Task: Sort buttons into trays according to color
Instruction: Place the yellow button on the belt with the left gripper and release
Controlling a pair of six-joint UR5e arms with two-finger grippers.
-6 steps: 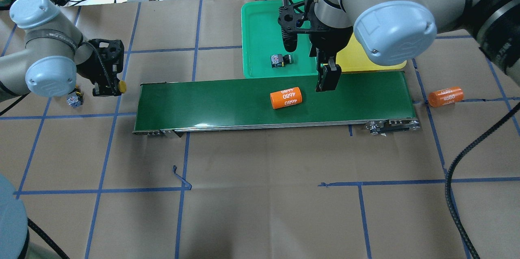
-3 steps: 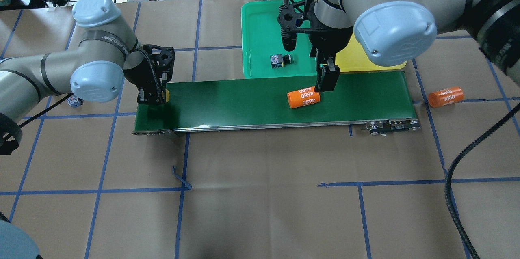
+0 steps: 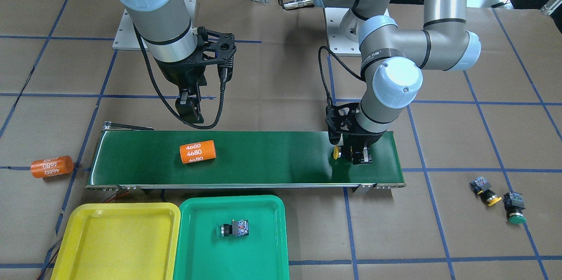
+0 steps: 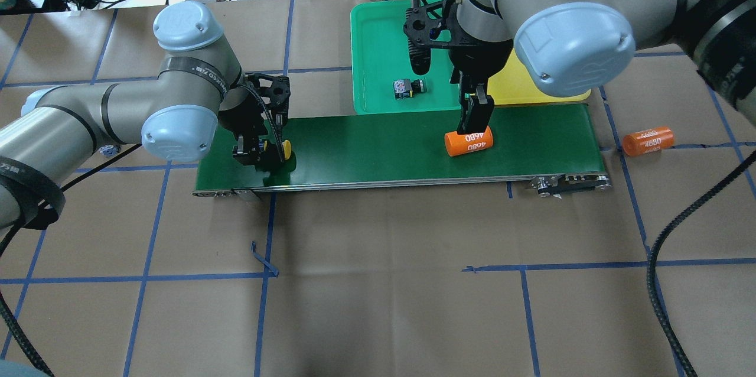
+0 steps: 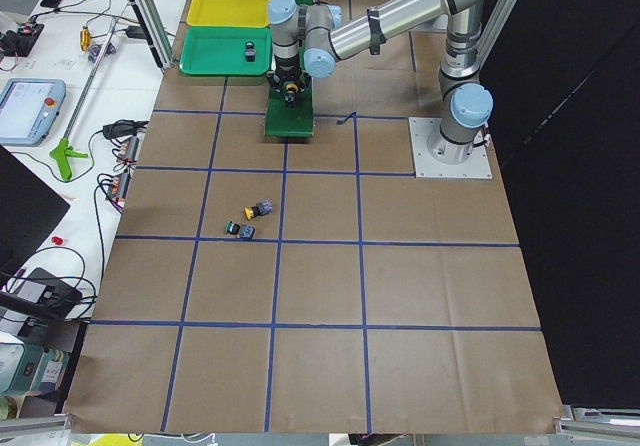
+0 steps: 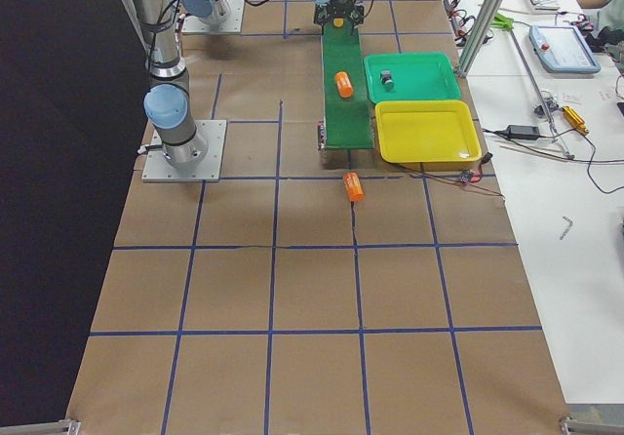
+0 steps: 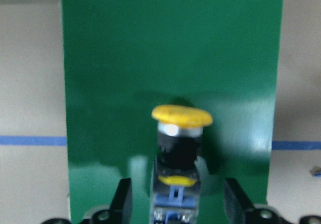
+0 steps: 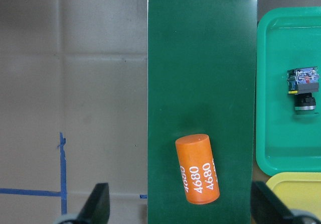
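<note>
Yellow-capped button [image 7: 179, 148] between the pads of the left tool [image 4: 260, 155], released on the conveyor belt [image 4: 378, 146].

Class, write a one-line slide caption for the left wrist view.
Left tool releases a yellow button on the green belt.

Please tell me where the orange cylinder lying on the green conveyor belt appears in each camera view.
Front-facing: orange cylinder, left part of conveyor belt.
Overhead: right of centre on the belt, below the right gripper.
Exterior left: only an orange bit at the top edge, uncertain.
Exterior right: mid-belt.
Left wrist: not in it.
Right wrist: lower centre.
Shared landmark: the green tray beside the belt.
</note>
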